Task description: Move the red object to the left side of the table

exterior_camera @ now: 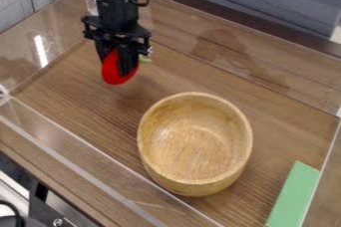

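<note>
The red object [120, 68] is a small bright red toy held between the black fingers of my gripper [122, 64], which points straight down and is shut on it. It hangs just above the brown wood-grain table [226, 62], left of centre and up-left of the wooden bowl. Its lower rounded end shows below the fingers; its top is hidden by the gripper.
A round light wooden bowl [196, 142] sits at centre right. A flat green block [294, 197] lies at the bottom right corner. Low clear acrylic walls [54, 136] border the table on the left and front.
</note>
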Robot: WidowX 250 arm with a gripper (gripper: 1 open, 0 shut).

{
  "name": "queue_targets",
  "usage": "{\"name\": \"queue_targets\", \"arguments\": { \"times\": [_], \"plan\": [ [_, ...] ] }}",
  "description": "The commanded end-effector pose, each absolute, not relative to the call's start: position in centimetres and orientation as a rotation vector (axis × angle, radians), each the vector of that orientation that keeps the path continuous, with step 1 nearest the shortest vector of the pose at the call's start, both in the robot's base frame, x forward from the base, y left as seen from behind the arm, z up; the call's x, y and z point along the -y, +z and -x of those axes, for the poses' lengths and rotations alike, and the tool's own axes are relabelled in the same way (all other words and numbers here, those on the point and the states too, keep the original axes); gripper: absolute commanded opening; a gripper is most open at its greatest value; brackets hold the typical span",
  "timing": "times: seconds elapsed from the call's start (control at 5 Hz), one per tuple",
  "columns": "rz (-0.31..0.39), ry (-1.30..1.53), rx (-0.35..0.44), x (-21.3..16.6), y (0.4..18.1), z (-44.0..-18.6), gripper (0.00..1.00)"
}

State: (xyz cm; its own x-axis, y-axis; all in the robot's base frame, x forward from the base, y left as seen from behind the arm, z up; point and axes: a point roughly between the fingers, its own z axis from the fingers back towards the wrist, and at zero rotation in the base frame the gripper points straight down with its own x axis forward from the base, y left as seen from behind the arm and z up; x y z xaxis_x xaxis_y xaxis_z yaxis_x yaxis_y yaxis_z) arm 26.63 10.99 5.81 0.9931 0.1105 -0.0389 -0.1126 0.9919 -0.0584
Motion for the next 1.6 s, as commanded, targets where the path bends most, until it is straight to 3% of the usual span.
{"name": "queue_targets", "arguments": {
  "times": [0.0, 1.4],
  "plan": [
    [0.038, 0.122, 0.011, -11.3, 8.6, -27.1, 1.00],
    [0.074, 0.182, -0.015, -10.1, 8.3, -26.4, 1.00]
  ]
}}
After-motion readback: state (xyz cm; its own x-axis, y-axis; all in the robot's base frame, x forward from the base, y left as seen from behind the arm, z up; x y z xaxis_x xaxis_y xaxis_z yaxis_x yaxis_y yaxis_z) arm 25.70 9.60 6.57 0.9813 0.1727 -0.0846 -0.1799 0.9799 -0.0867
